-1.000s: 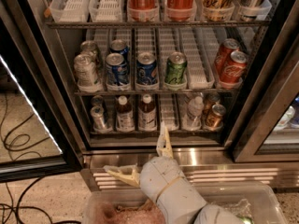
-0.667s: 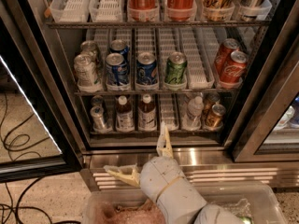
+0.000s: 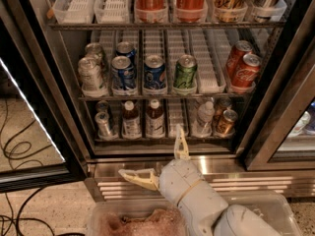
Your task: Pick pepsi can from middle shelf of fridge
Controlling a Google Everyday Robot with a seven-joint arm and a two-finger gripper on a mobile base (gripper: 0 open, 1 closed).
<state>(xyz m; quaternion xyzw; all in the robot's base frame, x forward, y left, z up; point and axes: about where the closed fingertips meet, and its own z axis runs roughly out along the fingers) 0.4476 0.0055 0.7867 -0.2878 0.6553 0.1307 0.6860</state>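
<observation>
The fridge (image 3: pixel 256 180) stands open in front of me. On its middle shelf (image 3: pixel 162 97) two blue pepsi cans (image 3: pixel 154 74) stand side by side at the front, with a third behind the left one. A green can (image 3: pixel 186 73) is to their right, silver cans (image 3: pixel 91 75) to their left, and red Coca-Cola cans (image 3: pixel 245 72) at the far right. My white gripper (image 3: pixel 149 150) is low, in front of the ribbed steel base and below the shelves. It is wide open, one finger pointing up and the other left, with nothing held.
The top rack holds tall red cans (image 3: pixel 189 1) and white lanes. The lower rack has small brown bottles (image 3: pixel 154 118) and cans. The open glass door (image 3: pixel 29 132) is at the left, with cables (image 3: pixel 15 149) on the floor. A clear plastic bin (image 3: pixel 142 219) sits under my arm.
</observation>
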